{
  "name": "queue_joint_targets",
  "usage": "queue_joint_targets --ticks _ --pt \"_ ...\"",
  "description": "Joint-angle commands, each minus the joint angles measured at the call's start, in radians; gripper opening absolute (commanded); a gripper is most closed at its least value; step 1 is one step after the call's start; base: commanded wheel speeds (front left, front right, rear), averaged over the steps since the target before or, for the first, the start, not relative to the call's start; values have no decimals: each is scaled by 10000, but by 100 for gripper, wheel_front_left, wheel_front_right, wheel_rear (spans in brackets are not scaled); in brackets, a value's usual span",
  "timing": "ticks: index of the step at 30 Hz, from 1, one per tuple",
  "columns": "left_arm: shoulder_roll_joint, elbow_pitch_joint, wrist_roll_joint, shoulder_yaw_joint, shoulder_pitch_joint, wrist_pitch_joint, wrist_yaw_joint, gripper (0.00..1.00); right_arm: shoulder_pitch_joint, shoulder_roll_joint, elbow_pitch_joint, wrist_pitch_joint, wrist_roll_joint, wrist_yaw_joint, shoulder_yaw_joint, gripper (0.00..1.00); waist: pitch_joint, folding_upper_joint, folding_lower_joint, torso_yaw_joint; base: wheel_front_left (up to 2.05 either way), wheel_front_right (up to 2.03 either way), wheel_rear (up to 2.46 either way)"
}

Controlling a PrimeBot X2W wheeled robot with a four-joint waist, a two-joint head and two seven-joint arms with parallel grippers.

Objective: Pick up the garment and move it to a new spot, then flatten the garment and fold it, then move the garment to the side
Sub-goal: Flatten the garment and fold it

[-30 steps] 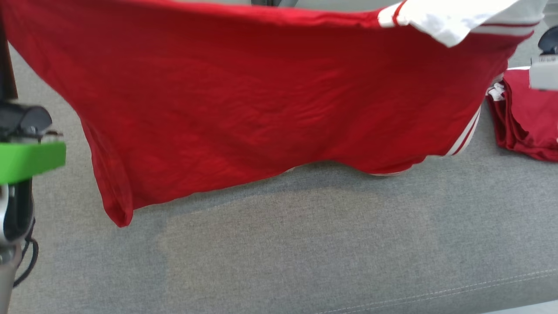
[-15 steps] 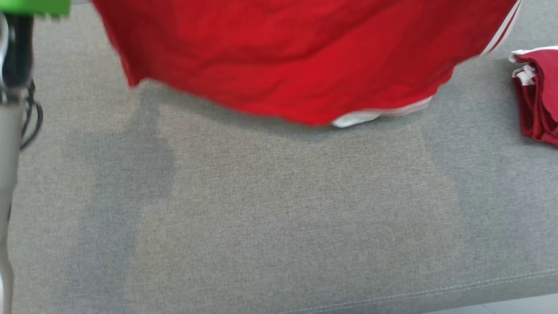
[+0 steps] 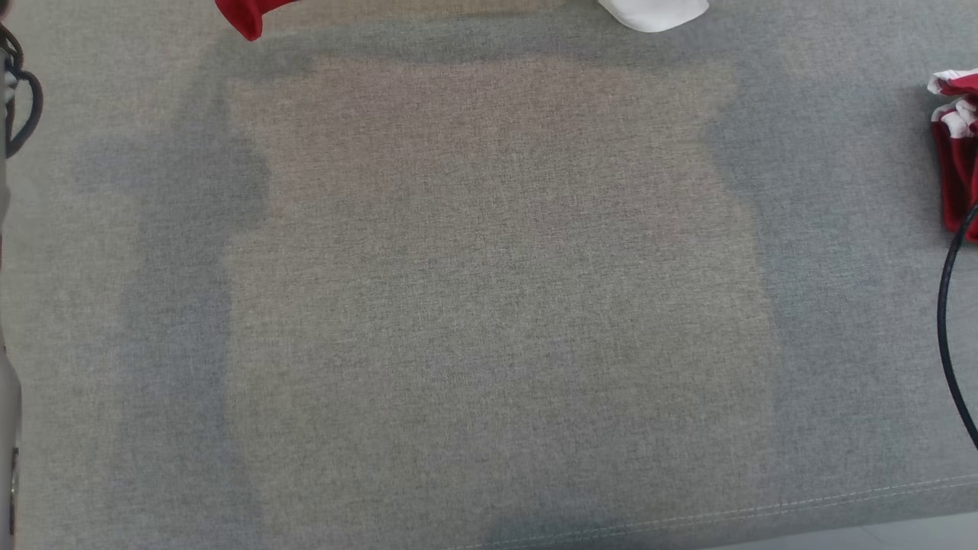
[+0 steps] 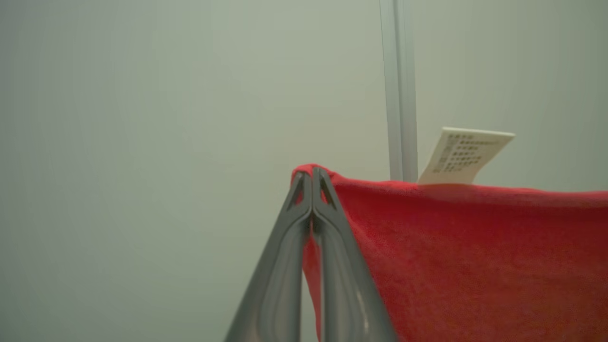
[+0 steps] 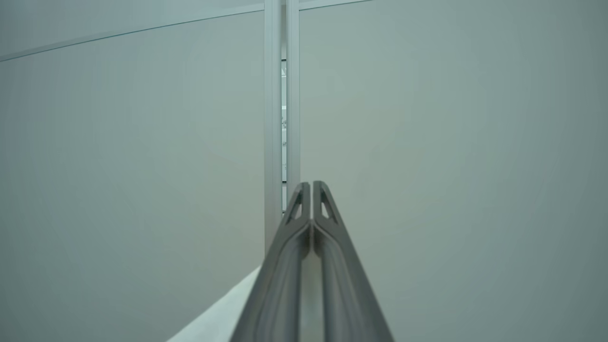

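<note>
Nearest me the grey cushion [image 3: 489, 305] lies bare, so nothing is laid down yet. I judge the pick-up done and the carry under way, with flattening, folding and setting aside all left. At its far edge a red tip of the garment [image 3: 244, 17] and a white end [image 3: 653, 14] dangle into the head view. A folded red pile [image 3: 951, 153] sits at the right, cut by the frame. Up high, my left gripper [image 4: 312, 176] is clamped tight on the garment's red corner, with a label [image 4: 463, 156] behind the hem. My right gripper [image 5: 312, 190] is pressed closed too. White cloth [image 5: 223, 316] shows beneath it, but I can't tell whether it's pinched.
</note>
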State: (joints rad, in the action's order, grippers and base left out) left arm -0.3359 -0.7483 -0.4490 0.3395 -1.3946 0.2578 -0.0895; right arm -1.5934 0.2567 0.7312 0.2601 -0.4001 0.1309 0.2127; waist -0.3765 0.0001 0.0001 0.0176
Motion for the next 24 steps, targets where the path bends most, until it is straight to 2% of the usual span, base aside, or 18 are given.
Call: queue_joint_targets --ticks 1,7,16,24 --pt "61 -350 -123 -42 -39 64 -77 0 67 -68 203 51 -64 -5 60 0 -80 -1 -1 6 0 0 0" --pt "455 -1330 -439 -189 840 58 -303 0 1466 -224 798 51 -608 -7 280 0 -404 -1 -1 12 0 0 0" --pt "1499 -1976 -1285 -977 3985 64 -415 0 5483 -461 1672 56 -2484 -4 1064 0 -598 -1 -1 6 0 0 0" --pt "1298 -1189 -1416 -903 5833 65 -415 0 7478 -294 925 56 -3384 -4 1401 0 -357 -1 -1 92 0 0 0"
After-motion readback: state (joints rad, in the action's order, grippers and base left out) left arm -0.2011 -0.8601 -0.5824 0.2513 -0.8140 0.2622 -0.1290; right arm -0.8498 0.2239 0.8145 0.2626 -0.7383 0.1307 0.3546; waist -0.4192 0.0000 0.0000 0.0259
